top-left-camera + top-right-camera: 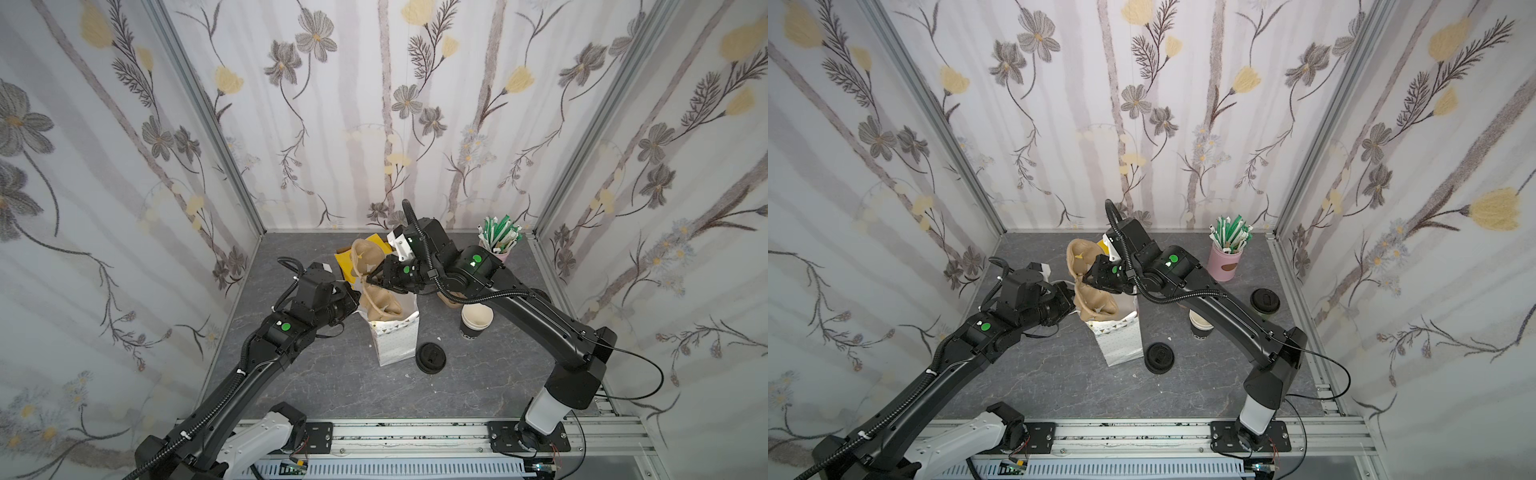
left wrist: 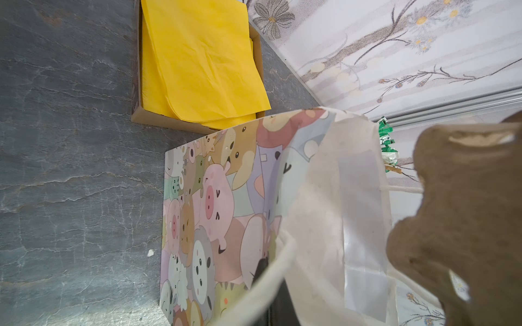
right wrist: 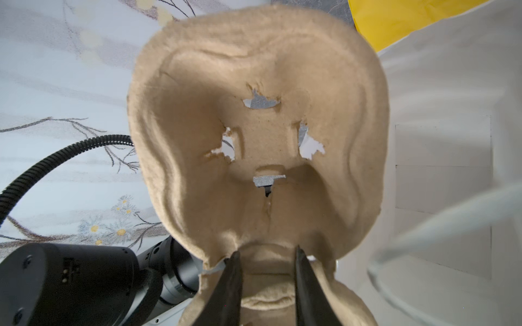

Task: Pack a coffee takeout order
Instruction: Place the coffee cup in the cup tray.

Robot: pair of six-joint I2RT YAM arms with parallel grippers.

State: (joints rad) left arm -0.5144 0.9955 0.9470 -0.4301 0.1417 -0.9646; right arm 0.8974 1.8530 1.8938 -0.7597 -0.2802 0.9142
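Packing is at an early stage, by my judgement. A paper bag [image 1: 395, 345] printed with cartoon animals stands upright in the middle of the grey table [image 1: 332, 386]. A brown moulded cup carrier [image 1: 380, 301] is held in the air above its mouth, not yet inside. My right gripper [image 3: 267, 254] pinches the carrier's edge, jaws narrow with the pulp between them. My left gripper [image 1: 353, 305] is closed at the bag's near rim by the rope handle, apparently clamping the paper to hold the mouth open. The carrier's pockets are empty and torn through in places. I see nothing in the bag, though its bottom is hidden. The green cup [image 1: 1264, 303], black lid on, sits well apart near the table's right edge, beyond my right arm, not yet packed. The yellow napkins [image 2: 203, 56] lie stacked in a shallow cardboard box [image 2: 158, 120] just behind the bag. So the carrier needs seating, then the cup and a napkin go in. Also on the table are stacked cups [image 1: 476, 322] with cream insides, a loose lid [image 1: 431, 357] beside the bag, and a pink holder [image 1: 1225, 264] full of wrapped straws [image 1: 1231, 232]
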